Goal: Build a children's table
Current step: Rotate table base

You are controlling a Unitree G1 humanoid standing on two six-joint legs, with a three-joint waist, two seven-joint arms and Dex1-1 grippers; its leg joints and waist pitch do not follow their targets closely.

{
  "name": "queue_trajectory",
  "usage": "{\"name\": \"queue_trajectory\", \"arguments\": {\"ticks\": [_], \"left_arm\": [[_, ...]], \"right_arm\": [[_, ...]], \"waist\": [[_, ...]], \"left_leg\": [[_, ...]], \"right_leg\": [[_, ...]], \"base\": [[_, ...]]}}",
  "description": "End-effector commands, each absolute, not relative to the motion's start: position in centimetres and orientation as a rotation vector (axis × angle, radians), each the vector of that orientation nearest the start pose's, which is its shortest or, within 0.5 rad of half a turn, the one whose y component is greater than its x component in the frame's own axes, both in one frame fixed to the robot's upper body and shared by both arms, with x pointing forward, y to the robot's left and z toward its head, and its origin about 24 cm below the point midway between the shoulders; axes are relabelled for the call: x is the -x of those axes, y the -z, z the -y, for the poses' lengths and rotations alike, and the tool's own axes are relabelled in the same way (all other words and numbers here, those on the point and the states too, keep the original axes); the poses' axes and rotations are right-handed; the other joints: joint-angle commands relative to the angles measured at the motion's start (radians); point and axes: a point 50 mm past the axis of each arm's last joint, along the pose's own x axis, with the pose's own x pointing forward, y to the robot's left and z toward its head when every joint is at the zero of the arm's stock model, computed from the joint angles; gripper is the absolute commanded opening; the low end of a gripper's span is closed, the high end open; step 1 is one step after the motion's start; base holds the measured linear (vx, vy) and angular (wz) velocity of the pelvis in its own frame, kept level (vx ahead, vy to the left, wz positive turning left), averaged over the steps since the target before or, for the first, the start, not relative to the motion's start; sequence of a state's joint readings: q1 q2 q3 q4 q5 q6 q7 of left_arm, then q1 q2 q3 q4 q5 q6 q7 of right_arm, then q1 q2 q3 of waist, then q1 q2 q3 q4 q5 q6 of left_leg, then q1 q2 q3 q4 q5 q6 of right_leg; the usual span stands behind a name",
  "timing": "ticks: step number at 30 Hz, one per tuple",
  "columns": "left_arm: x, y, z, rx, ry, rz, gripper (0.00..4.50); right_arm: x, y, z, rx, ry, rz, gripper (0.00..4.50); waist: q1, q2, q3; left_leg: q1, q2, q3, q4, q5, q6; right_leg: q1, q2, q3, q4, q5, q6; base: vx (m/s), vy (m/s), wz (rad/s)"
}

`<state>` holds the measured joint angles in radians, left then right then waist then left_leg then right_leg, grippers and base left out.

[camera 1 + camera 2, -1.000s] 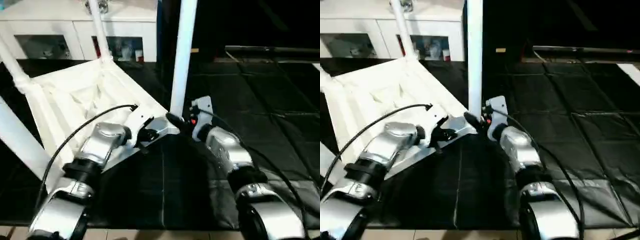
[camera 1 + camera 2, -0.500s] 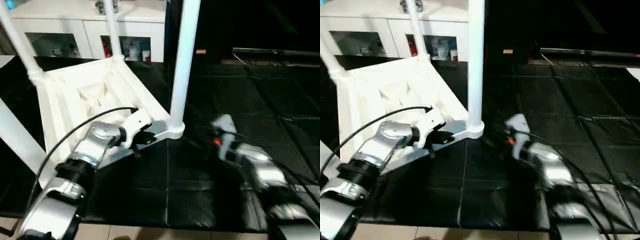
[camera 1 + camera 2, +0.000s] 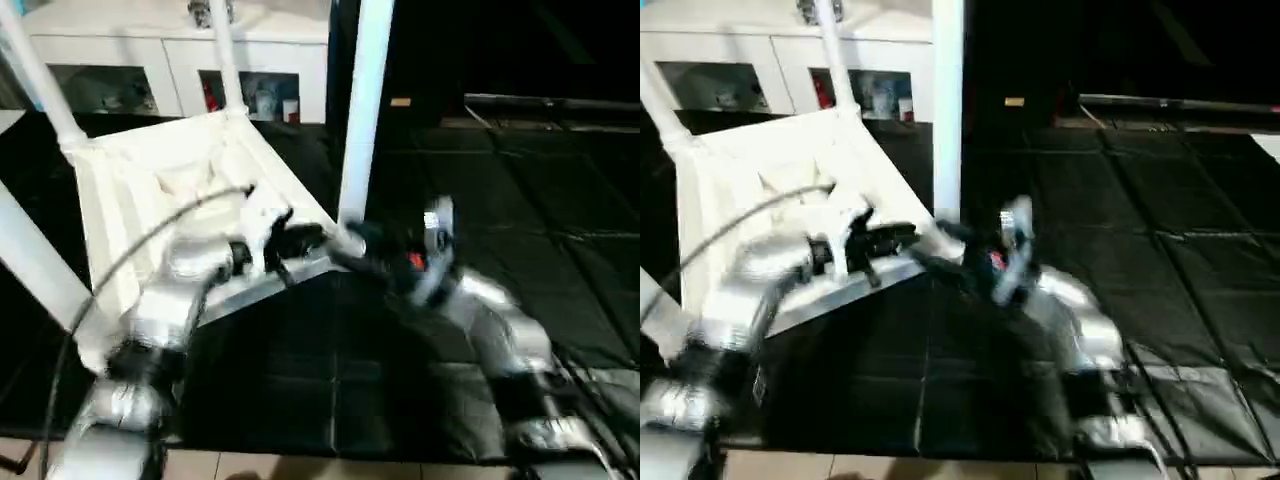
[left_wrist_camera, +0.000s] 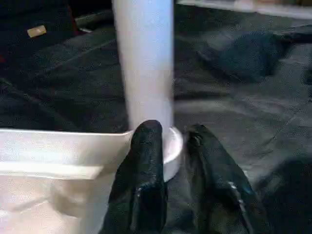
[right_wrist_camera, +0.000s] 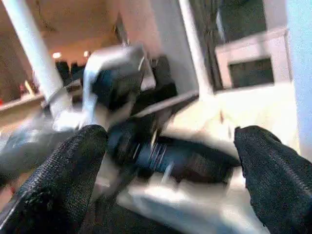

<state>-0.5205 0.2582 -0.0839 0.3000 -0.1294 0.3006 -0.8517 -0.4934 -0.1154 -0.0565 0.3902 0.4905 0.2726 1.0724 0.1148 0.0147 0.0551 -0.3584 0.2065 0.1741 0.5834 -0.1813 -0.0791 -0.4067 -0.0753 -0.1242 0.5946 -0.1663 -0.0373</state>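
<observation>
Left gripper point(image 3: 300, 240) and right gripper point(image 3: 350, 240) meet at the near corner of the upturned children's table point(image 3: 150, 190).

Head views: the table lies underside up on the black floor mat point(image 3: 560, 250), a leg point(image 3: 365, 110) rising from that corner, the white cabinet point(image 3: 140, 60) behind it. Left wrist view: the left fingers point(image 4: 141, 180), slightly parted and holding nothing, sit at the leg's socket. Right wrist view: the right fingers point(image 5: 53, 170) are spread wide, facing the left gripper.

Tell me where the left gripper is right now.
In the head view the left gripper sits left of centre at the near corner of the upturned table top, beside the base of the upright leg, with the right gripper facing it.
</observation>
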Motion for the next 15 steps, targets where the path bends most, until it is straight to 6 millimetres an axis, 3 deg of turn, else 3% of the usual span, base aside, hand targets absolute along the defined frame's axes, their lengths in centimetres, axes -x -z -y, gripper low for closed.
{"name": "queue_trajectory", "arguments": {"ticks": [1,2,4,5,9,12,13,14,15], "left_arm": [[-31.0,-9.8,-13.0,-0.04,0.91,-0.137,1.32],[-29.9,-9.7,-13.1,-0.007,0.907,-0.133,1.38],[-29.2,-9.7,-13.1,-0.01,0.92,-0.125,1.47],[-28.5,-9.6,-13.2,-0.006,0.934,-0.122,1.69],[-24.4,-8.3,-13.9,0.04,1.012,-0.206,1.86],[-23.2,-7.8,-14.4,0.036,1.02,-0.247,2.12],[-22.2,-7.5,-15.2,0.038,1.023,-0.278,2.18],[-21.7,-7.4,-15.6,0.038,1.022,-0.295,2.19],[-21.3,-7.4,-16.0,0.039,1.016,-0.312,2.22]], "right_arm": [[-32.1,-10.1,10.6,-0.459,-1.135,0.07,4.5],[-32.2,-10.3,10.4,-0.467,-1.136,0.067,4.5],[-32.4,-10.3,10.2,-0.47,-1.129,0.067,4.5],[-32.5,-10.4,10.1,-0.471,-1.119,0.07,4.5],[-33.8,-10.4,9.7,-0.455,-1.032,0.044,4.5],[-34.3,-10.3,9.6,-0.446,-0.997,0.032,4.5],[-34.8,-10.2,9.5,-0.436,-0.959,0.023,4.5],[-35.1,-10.2,9.5,-0.429,-0.932,0.018,4.5],[-35.4,-10.1,9.6,-0.421,-0.904,0.014,4.5]], "waist": [[0.001,0.0,-0.068],[-0.006,-0.001,-0.066],[-0.004,0.001,-0.065],[-0.005,-0.007,-0.064],[-0.005,-0.005,-0.059],[-0.009,0.0,-0.057],[-0.012,-0.003,-0.053],[-0.011,0.0,-0.053],[-0.015,-0.006,-0.05]], "left_leg": [[0.007,0.035,-0.01,-0.068,-0.216,0.038],[-0.002,0.042,-0.016,-0.074,-0.219,0.028],[0.01,0.039,-0.011,-0.07,-0.235,0.029],[0.006,0.035,-0.009,-0.07,-0.231,0.033],[0.006,0.037,-0.011,-0.075,-0.241,0.027],[0.011,0.035,-0.012,-0.075,-0.27,0.018],[0.009,0.03,-0.01,-0.077,-0.28,0.02],[0.017,0.034,-0.013,-0.077,-0.298,0.012],[0.011,0.031,-0.012,-0.078,-0.303,0.012]], "right_leg": [[0.056,-0.082,0.061,-0.085,-0.34,-0.139],[0.064,-0.088,0.061,-0.076,-0.328,-0.154],[0.051,-0.083,0.064,-0.083,-0.355,-0.148],[0.054,-0.08,0.064,-0.085,-0.365,-0.136],[0.051,-0.082,0.065,-0.085,-0.398,-0.129],[0.044,-0.08,0.066,-0.086,-0.425,-0.118],[0.046,-0.073,0.064,-0.094,-0.45,-0.099],[0.041,-0.08,0.065,-0.094,-0.464,-0.107],[0.043,-0.077,0.064,-0.095,-0.479,-0.102]], "base": [[0.0,0.0,0.0],[0.0,0.0,0.0],[0.0,0.0,0.0],[0.0,0.0,0.0],[0.0,0.0,0.0],[0.0,0.0,0.0],[0.0,0.0,0.0],[0.0,0.0,0.0],[0.0,0.0,0.0]]}}
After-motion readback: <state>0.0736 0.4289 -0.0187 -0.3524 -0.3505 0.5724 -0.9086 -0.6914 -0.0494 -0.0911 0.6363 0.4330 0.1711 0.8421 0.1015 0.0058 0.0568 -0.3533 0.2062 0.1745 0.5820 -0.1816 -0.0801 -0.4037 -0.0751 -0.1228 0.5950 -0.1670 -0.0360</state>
